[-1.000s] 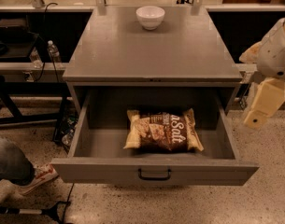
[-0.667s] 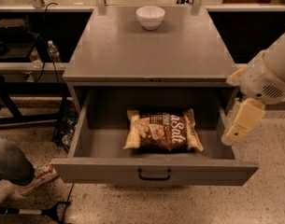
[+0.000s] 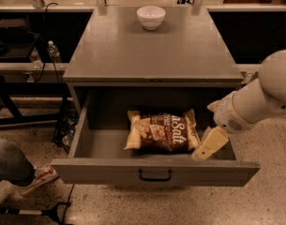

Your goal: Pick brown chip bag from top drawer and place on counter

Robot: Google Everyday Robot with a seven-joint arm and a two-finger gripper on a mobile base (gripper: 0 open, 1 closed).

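The brown chip bag lies flat in the middle of the open top drawer, "Salt" lettering facing up. The drawer is pulled far out of the grey cabinet, and its black handle sits at the centre of the front panel. My gripper, on a white arm coming in from the right, hangs over the drawer's right front corner. It is just right of the bag's right end. The counter above is flat and grey.
A white bowl stands at the back of the counter. A person's leg and shoe are on the floor at the lower left. A water bottle stands on a low dark shelf to the left. Dark shelving flanks the cabinet on both sides.
My arm has swung left and down from beside the cabinet, so the gripper is now over the drawer's right front corner, next to the bag. The bag and drawer have not moved.
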